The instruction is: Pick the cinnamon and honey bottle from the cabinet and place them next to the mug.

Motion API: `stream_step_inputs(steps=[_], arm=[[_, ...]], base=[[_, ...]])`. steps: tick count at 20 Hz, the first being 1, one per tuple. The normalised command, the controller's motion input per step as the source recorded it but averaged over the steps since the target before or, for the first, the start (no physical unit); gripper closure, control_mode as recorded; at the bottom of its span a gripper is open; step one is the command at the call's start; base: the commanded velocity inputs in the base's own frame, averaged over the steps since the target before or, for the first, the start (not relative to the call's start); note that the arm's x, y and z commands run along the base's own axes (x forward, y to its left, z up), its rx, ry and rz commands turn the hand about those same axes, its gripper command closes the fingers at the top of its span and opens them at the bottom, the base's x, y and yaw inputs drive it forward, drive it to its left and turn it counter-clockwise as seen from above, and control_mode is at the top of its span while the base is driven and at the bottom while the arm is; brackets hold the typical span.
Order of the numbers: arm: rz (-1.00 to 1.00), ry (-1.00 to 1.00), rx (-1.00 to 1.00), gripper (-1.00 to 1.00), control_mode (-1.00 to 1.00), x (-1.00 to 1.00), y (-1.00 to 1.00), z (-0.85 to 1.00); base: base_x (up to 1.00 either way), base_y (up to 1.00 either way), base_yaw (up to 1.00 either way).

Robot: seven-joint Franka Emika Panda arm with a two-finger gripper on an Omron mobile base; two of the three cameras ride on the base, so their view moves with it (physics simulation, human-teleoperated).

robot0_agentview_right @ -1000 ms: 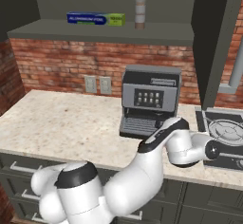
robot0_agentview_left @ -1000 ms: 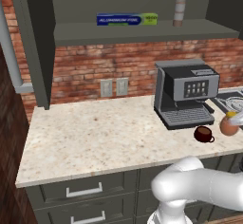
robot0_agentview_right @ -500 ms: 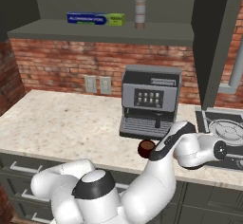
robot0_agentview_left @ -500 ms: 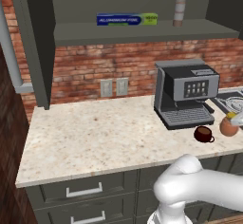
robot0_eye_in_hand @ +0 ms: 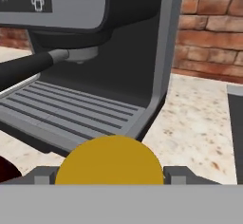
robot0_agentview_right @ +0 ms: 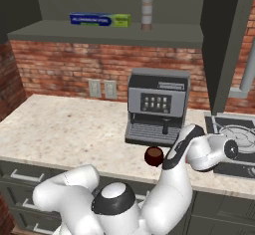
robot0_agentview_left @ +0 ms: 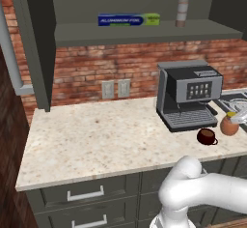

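The gripper point(robot0_eye_in_hand: 110, 174) held the honey bottle point(robot0_agentview_left: 229, 125) between its two fingertips, the yellow lid filling the lower middle of the hand view; the hold looked meant for setting the jar down beside the mug point(robot0_agentview_left: 206, 135). In the left base view, jar and mug stood just apart at the lower right, on the speckled counter point(robot0_agentview_left: 96, 140) in front of the coffee machine point(robot0_agentview_left: 188, 94). The cinnamon point(robot0_agentview_left: 182, 11) stood upright at the upper right, on the cabinet point(robot0_agentview_left: 144, 31) shelf, right of the blue foil box point(robot0_agentview_left: 128, 20). A brick wall point(robot0_agentview_left: 96, 67) ran behind.
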Motion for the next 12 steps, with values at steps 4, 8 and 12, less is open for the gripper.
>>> stream_step_inputs(steps=[4,8,12], arm=[[-0.01,0.0,-0.01,1.0,-1.0,0.09,0.18,-0.38],[-0.01,-0.01,-0.02,1.0,-1.0,0.0,0.16,-0.56],[-0.02,-0.1,-0.02,1.0,-1.0,0.0,0.12,-0.72]], base=[[0.0,0.0,0.0],[0.0,0.0,0.0],[0.0,0.0,0.0]])
